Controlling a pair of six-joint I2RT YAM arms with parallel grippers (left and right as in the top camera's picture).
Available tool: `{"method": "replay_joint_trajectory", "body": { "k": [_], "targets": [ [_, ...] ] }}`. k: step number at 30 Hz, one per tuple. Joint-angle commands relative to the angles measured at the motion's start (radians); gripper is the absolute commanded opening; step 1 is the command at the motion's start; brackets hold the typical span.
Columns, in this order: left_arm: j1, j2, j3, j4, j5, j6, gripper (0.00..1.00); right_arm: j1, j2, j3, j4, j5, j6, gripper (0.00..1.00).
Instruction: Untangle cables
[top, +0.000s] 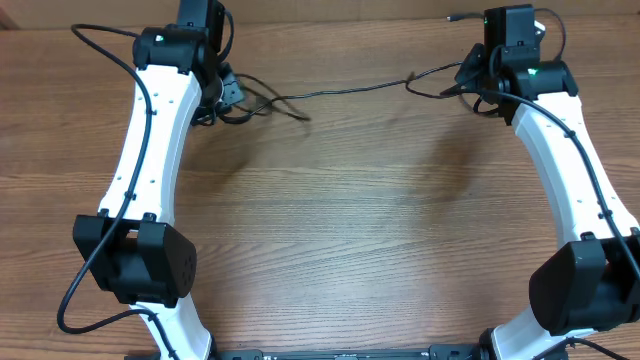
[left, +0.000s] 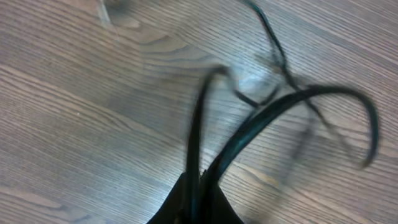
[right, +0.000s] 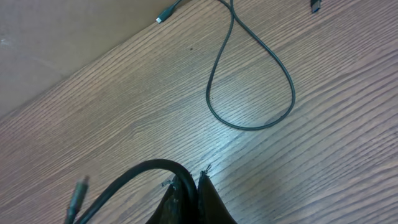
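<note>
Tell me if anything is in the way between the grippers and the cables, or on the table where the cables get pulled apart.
Nothing visible is. The left gripper and right gripper are each shut on the cables, and only a cable strand and the bare wooden table lie between them.

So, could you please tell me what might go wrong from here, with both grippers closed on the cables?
1. One strand appears to run from the left gripper to the right gripper. Pulling the two apart could tighten the tangle beside the left gripper instead of freeing it.
2. A loose loop and a plug lie near the edge of the table. Dragging the cables may pull them off.
</note>
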Motion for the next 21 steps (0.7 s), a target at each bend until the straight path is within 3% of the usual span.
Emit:
{"method": "replay_joint_trajectory", "body": {
  "k": [1,6,12,17,18,19,20,21],
  "targets": [
    [0.031,-0.008,0.024,-0.011,-0.032,-0.015,0.06,-0.046,-0.001,0.007,0.008,0.089,0.016,0.04],
    [0.026,-0.008,0.024,-0.002,0.059,0.015,0.07,-0.046,0.0,0.007,0.014,0.089,0.038,0.04],
    [-0.005,-0.008,0.024,0.03,0.319,0.255,0.05,-0.046,0.007,0.007,0.026,0.004,0.049,0.04],
    [-0.006,-0.008,0.024,0.029,0.427,0.308,0.07,-0.046,0.008,0.007,0.027,-0.063,0.048,0.04],
    [-0.006,-0.008,0.024,0.027,0.427,0.308,0.14,-0.046,0.003,0.008,0.029,-0.073,0.048,0.04],
    [-0.006,-0.008,0.024,0.026,0.426,0.308,0.32,-0.046,-0.003,0.009,0.03,-0.076,0.048,0.04],
    [-0.006,-0.008,0.024,0.025,0.424,0.308,0.71,-0.046,-0.013,0.011,0.032,-0.081,0.048,0.04],
    [-0.006,-0.008,0.024,0.024,0.423,0.311,0.9,-0.046,-0.026,0.015,0.032,-0.086,0.048,0.04]
  ]
}}
